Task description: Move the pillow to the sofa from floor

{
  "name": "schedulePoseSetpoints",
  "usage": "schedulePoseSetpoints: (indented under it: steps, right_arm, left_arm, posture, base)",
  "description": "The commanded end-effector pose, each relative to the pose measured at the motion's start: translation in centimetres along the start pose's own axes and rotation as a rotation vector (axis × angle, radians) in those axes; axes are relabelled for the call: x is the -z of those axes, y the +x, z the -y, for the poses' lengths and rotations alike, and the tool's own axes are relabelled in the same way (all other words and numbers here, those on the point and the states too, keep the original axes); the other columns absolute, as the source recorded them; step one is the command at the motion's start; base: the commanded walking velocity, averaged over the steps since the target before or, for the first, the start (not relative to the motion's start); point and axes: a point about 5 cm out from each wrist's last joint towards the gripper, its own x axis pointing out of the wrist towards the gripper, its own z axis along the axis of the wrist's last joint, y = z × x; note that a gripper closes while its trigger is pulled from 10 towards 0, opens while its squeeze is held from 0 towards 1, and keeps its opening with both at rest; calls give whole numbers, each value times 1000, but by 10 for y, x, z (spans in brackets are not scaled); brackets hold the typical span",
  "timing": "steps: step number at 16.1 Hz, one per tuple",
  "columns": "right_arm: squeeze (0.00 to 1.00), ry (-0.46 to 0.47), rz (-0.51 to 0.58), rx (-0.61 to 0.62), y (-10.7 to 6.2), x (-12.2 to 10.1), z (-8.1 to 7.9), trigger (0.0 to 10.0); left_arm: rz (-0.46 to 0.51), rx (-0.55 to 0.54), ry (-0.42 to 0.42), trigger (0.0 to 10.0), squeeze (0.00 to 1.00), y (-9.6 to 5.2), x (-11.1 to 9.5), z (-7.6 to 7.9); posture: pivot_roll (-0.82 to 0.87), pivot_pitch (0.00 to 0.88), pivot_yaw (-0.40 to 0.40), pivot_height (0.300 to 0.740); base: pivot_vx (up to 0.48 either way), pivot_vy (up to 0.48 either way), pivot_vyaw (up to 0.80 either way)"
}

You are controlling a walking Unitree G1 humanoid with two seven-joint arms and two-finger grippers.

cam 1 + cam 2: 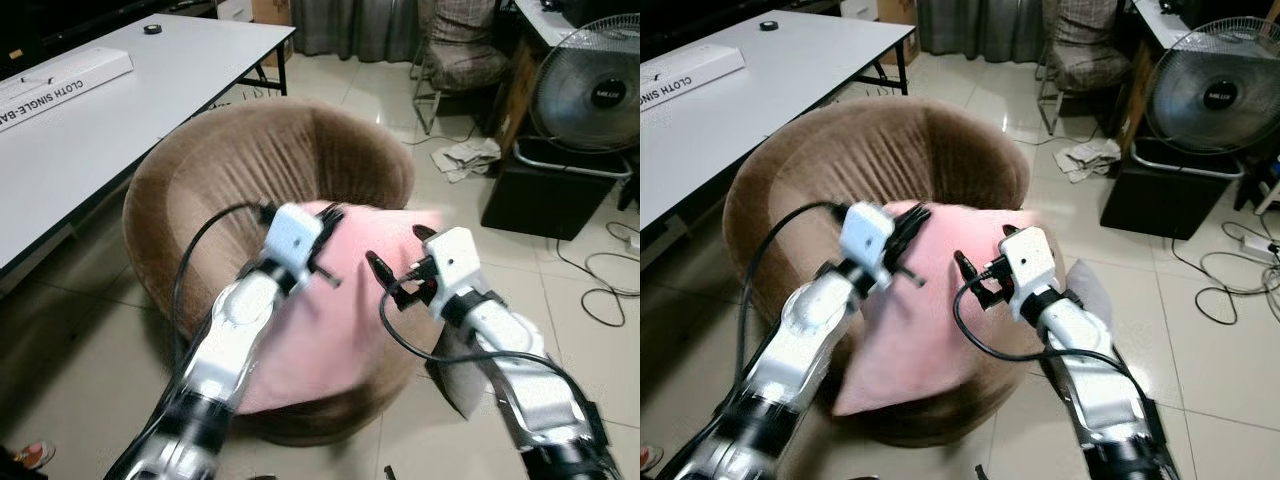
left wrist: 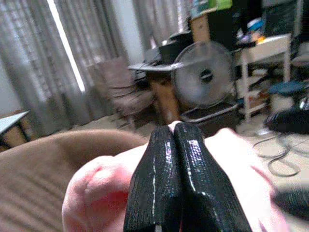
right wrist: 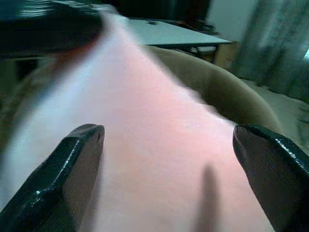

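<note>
Soft pink cloth pillow [image 1: 335, 320], matt; round sofa [image 1: 200, 170] in brown velvety fabric; glossy pale floor tiles [image 1: 590, 350]; smooth white table [image 1: 150, 90] top; glossy black fingers [image 2: 193, 188] on the left gripper [image 2: 175, 145]; wire fan grille [image 1: 590, 85]

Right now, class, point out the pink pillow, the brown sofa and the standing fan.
pink pillow [image 1: 330, 330], left eye view, middle of its face.
brown sofa [image 1: 250, 150], left eye view, its backrest.
standing fan [image 1: 590, 90], left eye view, the grille.
</note>
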Motion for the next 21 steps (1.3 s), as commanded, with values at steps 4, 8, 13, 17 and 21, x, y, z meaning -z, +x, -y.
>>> schedulePoseSetpoints:
  steps: [4,8,13,17,21]
  right_arm:
    - [0,-11,-4,-2,-14,-4,5,10000]
    - [0,-24,-97,9,-46,4,-2,10000]
    - [0,-96,-321,-18,-78,21,-16,10000]
    - [0,-110,-432,40,-83,31,-21,10000]
    - [0,-90,-438,55,-76,31,-24,10000]
  left_arm:
    - [-4,7,45,10000,0,29,-4,-10]
    - [-134,-45,17,10000,0,44,22,-2]
    - [-333,-185,101,10000,0,42,52,-5]
    - [-487,-448,240,10000,0,19,61,-58]
    - [-599,-571,323,10000,435,-12,66,-102]
  posture:
    - [-41,0,66,740]
    - [-130,0,96,740]
    - [-206,87,73,740]
    - [-213,126,66,740]
    - [-192,141,51,740]
  base:
    - [0,0,0]
    - [0,0,0]
    - [0,0,0]
    - [0,0,0]
    - [0,0,0]
